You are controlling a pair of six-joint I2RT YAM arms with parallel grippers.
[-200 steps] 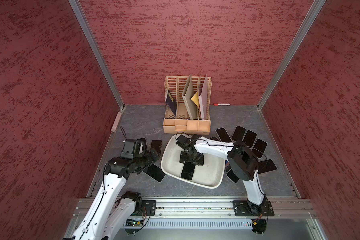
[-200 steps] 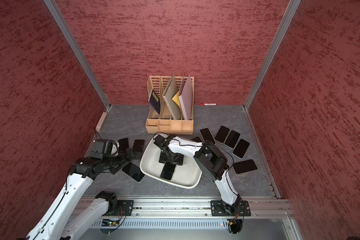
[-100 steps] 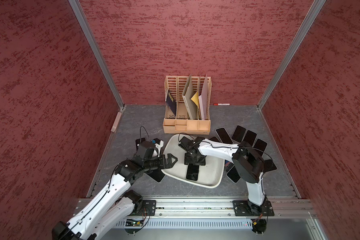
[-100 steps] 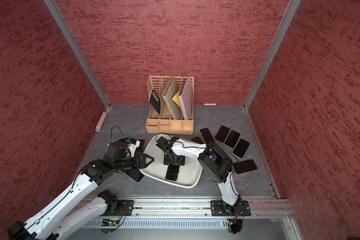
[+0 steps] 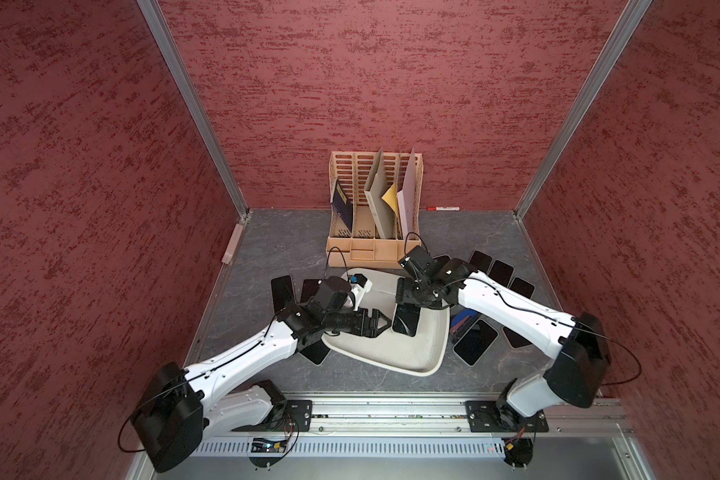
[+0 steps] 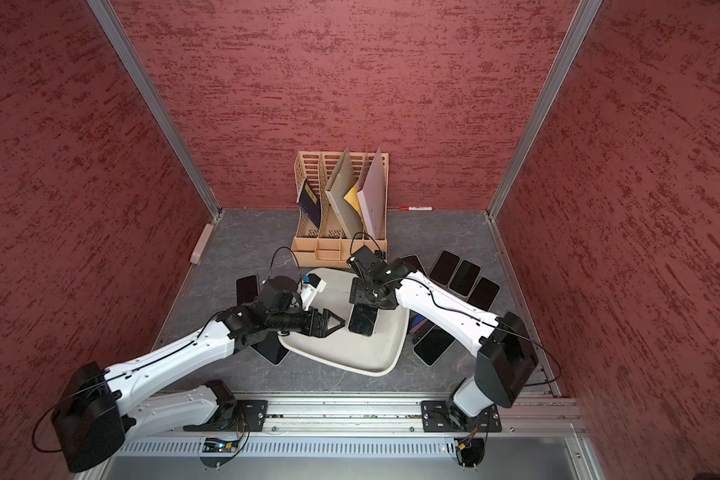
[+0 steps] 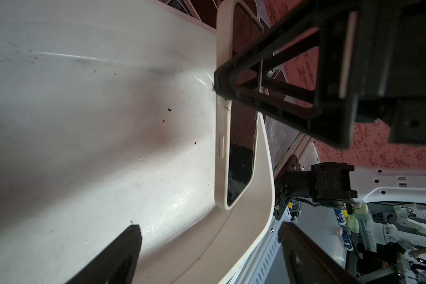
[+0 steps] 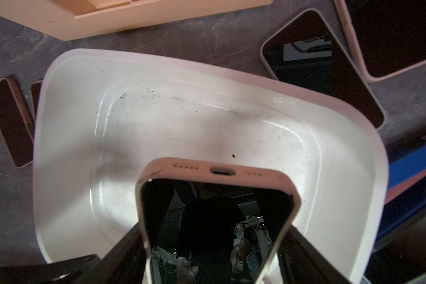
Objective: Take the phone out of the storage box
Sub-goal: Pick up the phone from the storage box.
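The off-white storage box (image 5: pixel 391 361) (image 6: pixel 350 353) sits at the table's middle front. Inside its outline, my right gripper (image 5: pixel 408 306) (image 6: pixel 364 305) is shut on one end of a black-screened phone (image 5: pixel 405 322) (image 6: pixel 362 322) in a cream case. The right wrist view shows the gripper (image 8: pixel 214 246) squeezing the phone (image 8: pixel 217 211) by its long sides, with its free end tilted down over the box floor (image 8: pixel 182 127). My left gripper (image 5: pixel 385 324) (image 7: pixel 209 236) reaches in from the left, open and empty, just short of the phone (image 7: pixel 223 152). Its fingers hang over the inside of the box.
A beige slotted file rack (image 5: pixel 375 208) with folders stands just behind the box. Several phones lie flat on the table to the right (image 5: pixel 499 270) and left (image 5: pixel 281 286), one (image 5: pixel 474 343) against the box's right side. A red marker (image 5: pixel 443 206) lies by the back wall.
My left arm swung in from the left until its gripper is over the box. My right gripper closed on the phone and drew it back towards the right.
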